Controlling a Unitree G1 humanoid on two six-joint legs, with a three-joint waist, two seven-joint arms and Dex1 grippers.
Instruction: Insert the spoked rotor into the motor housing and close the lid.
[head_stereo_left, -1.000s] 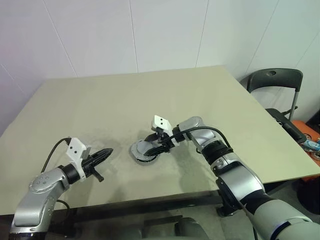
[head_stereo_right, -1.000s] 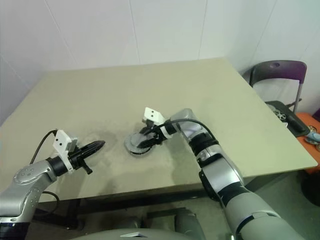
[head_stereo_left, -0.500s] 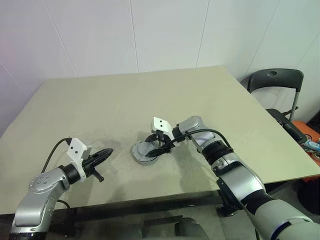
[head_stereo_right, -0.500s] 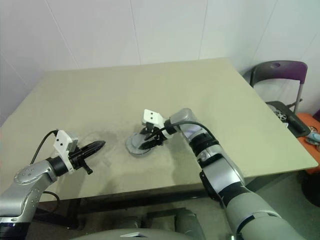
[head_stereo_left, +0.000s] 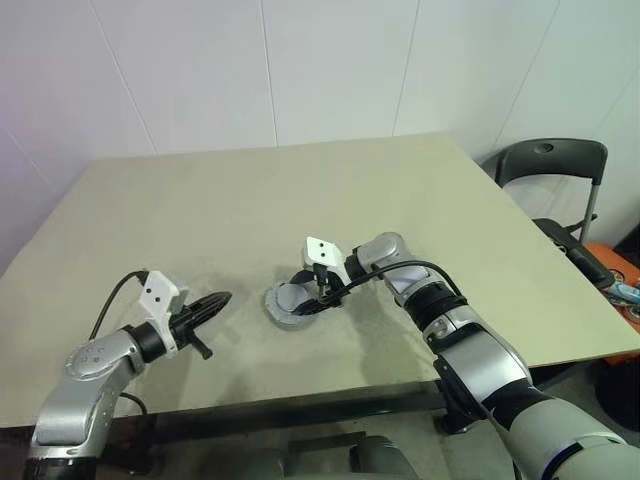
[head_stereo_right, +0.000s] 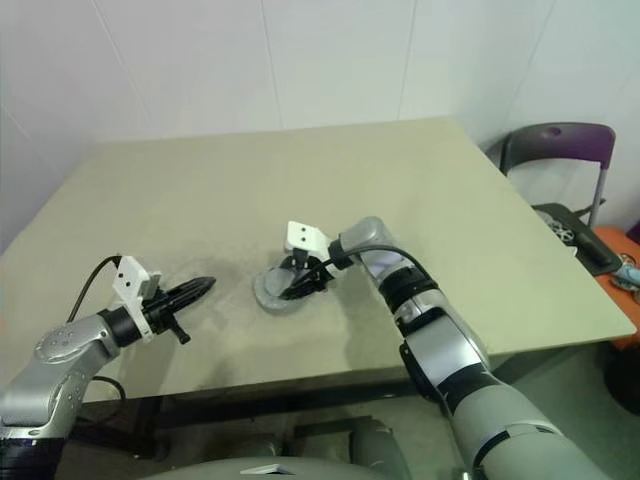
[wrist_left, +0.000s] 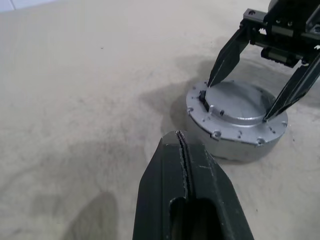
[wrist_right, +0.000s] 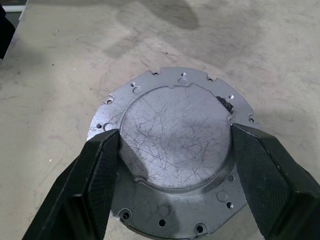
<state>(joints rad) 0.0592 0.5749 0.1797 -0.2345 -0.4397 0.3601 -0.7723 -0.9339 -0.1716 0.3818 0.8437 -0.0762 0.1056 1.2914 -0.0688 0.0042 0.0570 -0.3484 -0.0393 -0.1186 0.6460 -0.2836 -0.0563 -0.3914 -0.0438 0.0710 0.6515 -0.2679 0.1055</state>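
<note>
Beige tabletop (head_stereo_left: 300, 190) stretched beneath both arms, with white wall panels behind. At its middle, the right gripper (wrist_right: 172, 137) stood with its black fingers (wrist_right: 95, 175) spread wide, their tips resting against opposite sides of the raised centre of the scratched grey metal lid (wrist_right: 175, 132). That scallop-edged disc sat flat on top of the round silver motor housing (wrist_left: 235, 140), covering it. Well apart to the left, the left gripper (wrist_left: 181, 142) hovered just above the table, its fingers pressed together on nothing. A dark chair (head_stereo_left: 550, 165) stood beyond the table's right edge.
</note>
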